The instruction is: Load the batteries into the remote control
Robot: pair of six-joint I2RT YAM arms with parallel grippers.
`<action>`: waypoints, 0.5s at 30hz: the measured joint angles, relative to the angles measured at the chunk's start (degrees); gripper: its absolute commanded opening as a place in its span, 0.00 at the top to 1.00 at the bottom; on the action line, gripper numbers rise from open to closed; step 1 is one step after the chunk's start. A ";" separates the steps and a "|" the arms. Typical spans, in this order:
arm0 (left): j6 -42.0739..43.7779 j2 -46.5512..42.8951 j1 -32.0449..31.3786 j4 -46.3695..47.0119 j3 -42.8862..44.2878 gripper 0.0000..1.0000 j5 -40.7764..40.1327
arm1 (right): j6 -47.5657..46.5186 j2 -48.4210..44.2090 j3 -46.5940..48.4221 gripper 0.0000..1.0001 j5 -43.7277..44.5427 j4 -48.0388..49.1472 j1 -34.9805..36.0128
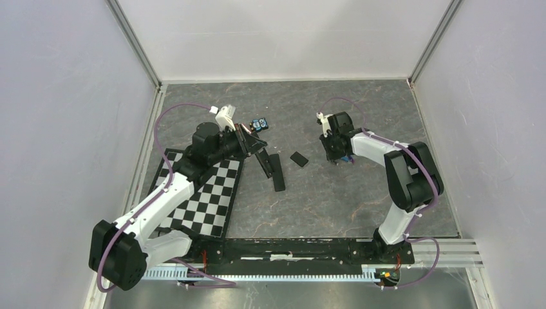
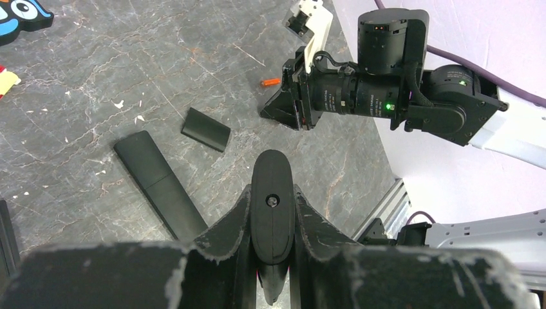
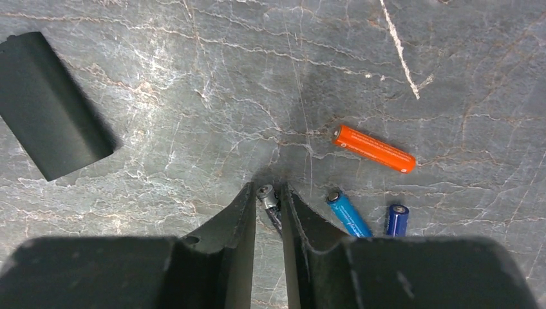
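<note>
Bits you can't really make out here
The dark cell (image 3: pixel 271 205) sits mostly buried in the right gripper (image 3: pixel 269 192), can't tell its colour; light blue cell (image 3: pixel 346 214) and dark blue cell (image 3: pixel 396 220) lose their near ends behind that gripper; remote (image 2: pixel 270 164) has its near end swallowed by the left gripper (image 2: pixel 272 191); cartoon gadget (image 2: pixel 19 16) is cropped at the corner

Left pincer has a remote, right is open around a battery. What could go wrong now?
The right pincer is still open around the slanted dark battery; it may twist or slip on lifting.
The blue battery lies right beside that pincer and could get nudged away.
The left pincer clamps the remote by its edges; pushing a battery in might shove it loose.
</note>
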 measured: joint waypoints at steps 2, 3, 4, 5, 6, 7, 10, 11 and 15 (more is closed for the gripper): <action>0.00 -0.02 0.00 0.04 0.11 0.98 0.02 | 0.50 0.15 0.17 0.76 -0.11 0.00 0.00; 0.00 -0.04 0.00 0.15 0.13 0.98 0.02 | 0.81 0.17 0.20 0.74 -0.13 0.00 0.00; -0.02 -0.11 0.00 0.20 0.15 0.98 0.02 | 1.01 0.17 0.20 0.70 -0.13 0.00 0.00; -0.02 -0.22 0.00 0.22 0.15 0.98 0.02 | 1.27 0.17 0.20 0.66 -0.09 0.00 0.00; -0.02 -0.33 0.00 0.22 0.17 0.98 0.02 | 1.38 0.17 0.20 0.63 0.04 0.00 -0.04; -0.04 -0.39 0.00 0.28 0.22 0.98 0.02 | 1.55 0.17 0.20 0.61 0.04 0.04 -0.11; -0.04 -0.44 0.00 0.66 0.24 0.98 0.04 | 1.81 0.17 0.20 0.60 0.33 0.04 -0.39; -0.07 -0.44 0.00 0.68 0.26 0.98 0.04 | 1.81 0.17 0.20 0.60 0.24 0.04 -0.50; -0.07 -0.44 0.00 0.94 0.33 0.98 0.09 | 1.70 0.17 0.17 0.61 -0.63 0.02 -0.63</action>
